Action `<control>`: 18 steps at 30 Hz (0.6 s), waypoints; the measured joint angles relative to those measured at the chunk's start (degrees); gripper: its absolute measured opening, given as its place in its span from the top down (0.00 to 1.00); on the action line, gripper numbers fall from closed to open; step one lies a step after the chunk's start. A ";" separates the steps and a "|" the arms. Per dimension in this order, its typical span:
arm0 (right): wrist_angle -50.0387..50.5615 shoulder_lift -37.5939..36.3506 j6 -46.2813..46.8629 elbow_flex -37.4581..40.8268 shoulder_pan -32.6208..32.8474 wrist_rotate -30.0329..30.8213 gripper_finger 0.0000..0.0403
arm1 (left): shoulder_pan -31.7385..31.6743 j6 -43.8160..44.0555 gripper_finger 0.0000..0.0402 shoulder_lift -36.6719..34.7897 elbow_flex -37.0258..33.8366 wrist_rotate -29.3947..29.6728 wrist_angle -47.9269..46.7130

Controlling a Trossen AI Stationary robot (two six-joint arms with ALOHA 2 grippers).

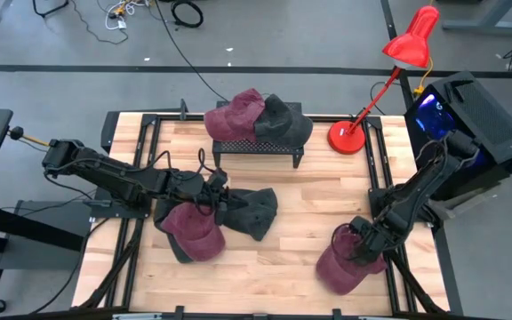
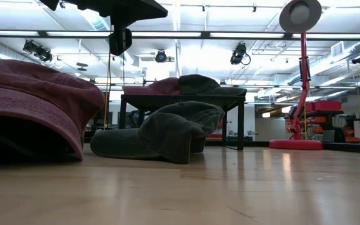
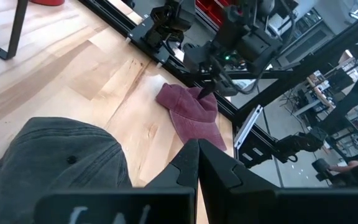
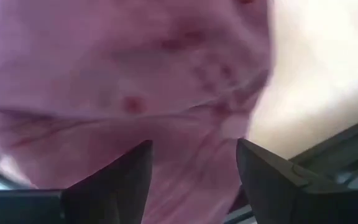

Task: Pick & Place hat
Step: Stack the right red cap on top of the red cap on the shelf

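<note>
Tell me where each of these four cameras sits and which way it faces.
High view: overhead, straight down on the wooden table; both dark arms show.
Low view: table height, looking level past a dark grey cloth hat; only a bit of arm overhead.
Left wrist view: over the shut left gripper, toward the right arm.
Right wrist view: close on a maroon cloth hat, open right gripper.
Shared: that maroon hat appears in both wrist views.

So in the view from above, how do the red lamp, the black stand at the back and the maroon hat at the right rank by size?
1. Red lamp, counting its long arm.
2. Black stand.
3. Maroon hat under the right tool, clearly smaller.
</note>
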State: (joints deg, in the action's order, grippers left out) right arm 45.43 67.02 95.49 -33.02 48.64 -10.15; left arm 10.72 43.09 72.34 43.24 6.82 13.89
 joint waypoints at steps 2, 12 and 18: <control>-0.52 0.14 0.58 1.08 -0.02 0.02 0.43 | 0.00 0.03 0.97 0.00 -0.02 0.01 -0.02; 0.88 1.32 1.54 1.80 -0.06 0.68 0.43 | 0.02 0.15 0.97 0.00 0.00 0.01 0.00; -0.25 4.95 0.82 1.80 -0.04 0.70 0.43 | 0.00 0.16 0.97 0.00 -0.02 0.01 -0.02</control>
State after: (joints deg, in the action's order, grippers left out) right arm 45.18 71.97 96.31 -31.22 48.60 -9.45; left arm 10.72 43.25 72.34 43.22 6.83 13.87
